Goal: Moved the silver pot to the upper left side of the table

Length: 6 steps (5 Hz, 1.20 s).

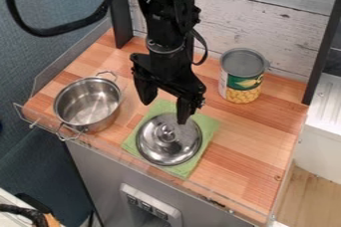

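Here, the gripper (165, 112) hangs, fingers apart, probably above the lid (169, 146) on the green cloth (208, 125), near the silver pot (87, 104).

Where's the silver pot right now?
In the camera view, the pot sits at the left end of the wooden tabletop, left of the green cloth and lid.

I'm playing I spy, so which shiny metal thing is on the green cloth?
The round lid with the knob. The pot and the can both stand right on the wooden tabletop.
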Each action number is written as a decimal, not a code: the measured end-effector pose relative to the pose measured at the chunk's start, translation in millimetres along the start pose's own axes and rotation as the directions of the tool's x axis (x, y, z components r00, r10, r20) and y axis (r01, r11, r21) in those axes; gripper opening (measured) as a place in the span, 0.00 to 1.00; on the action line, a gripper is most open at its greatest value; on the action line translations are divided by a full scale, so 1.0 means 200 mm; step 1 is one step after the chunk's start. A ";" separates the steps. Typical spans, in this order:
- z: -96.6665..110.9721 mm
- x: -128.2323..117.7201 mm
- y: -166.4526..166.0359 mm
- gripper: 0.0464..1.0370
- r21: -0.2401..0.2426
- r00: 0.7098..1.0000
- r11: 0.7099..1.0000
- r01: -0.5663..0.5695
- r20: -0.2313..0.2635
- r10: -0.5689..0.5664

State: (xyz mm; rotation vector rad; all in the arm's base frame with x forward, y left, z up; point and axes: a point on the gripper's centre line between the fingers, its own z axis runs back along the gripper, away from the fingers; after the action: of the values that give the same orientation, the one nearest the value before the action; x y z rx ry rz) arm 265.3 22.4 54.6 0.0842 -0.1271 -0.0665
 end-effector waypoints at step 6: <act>-0.33 -0.05 0.43 0.93 0.068 0.952 0.965 -0.255 -0.156 0.263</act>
State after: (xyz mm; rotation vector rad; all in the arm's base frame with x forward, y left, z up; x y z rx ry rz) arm 269.2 112.9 -3.4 0.1189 0.0259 0.2060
